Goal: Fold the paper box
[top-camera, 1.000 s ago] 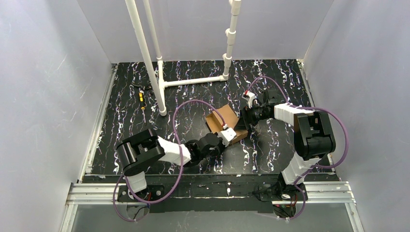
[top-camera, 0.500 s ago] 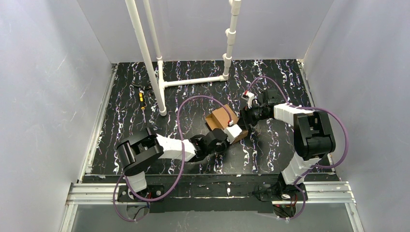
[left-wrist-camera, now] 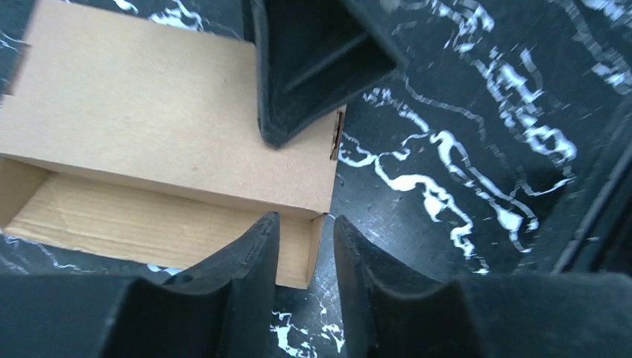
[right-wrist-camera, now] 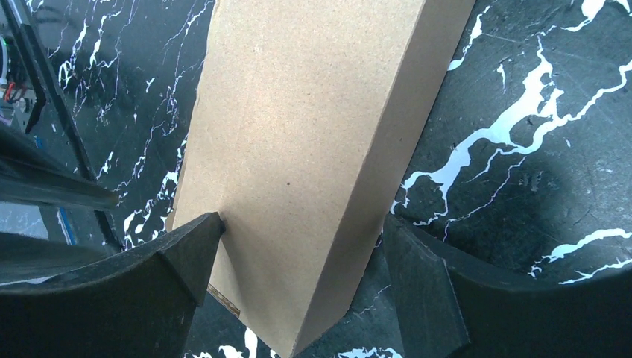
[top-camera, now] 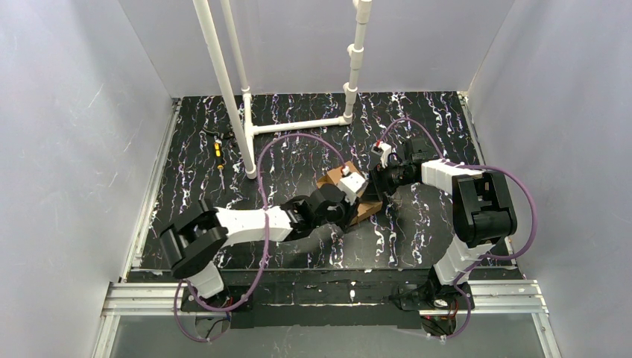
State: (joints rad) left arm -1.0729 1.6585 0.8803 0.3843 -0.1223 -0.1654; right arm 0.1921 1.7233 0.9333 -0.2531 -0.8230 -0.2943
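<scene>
Seen from above, a small brown paper box (top-camera: 367, 210) sits on a black, white-veined table (top-camera: 209, 149), just right of centre in the frame, between two robot arms that meet over it. A white pipe frame (top-camera: 298, 125) stands well behind it, towards the top of the view. In the right wrist view, the right gripper (right-wrist-camera: 302, 224) straddles the box. Its jaws are spread wide, and each finger is against one long side of the box at the bottom of the picture, so it appears to grip the box across its width. In the left wrist view, the left gripper (left-wrist-camera: 305, 224) is low at the bottom centre. Its jaws are only a little apart, with the thin end wall at a corner of the box in the gap. Dark table shows beside that wall, so nothing looks pinched. The lid panel lies over the body, while the side at the lower left of that view gapes, showing the pale inner floor. The box looks light and stiff along its panels but weak at the creases. It would probably slide on the smooth table and crush under a hard squeeze. The best places to hold seem to be the folded corners and the long side walls, with flat pressure on the lid near its free edge.
</scene>
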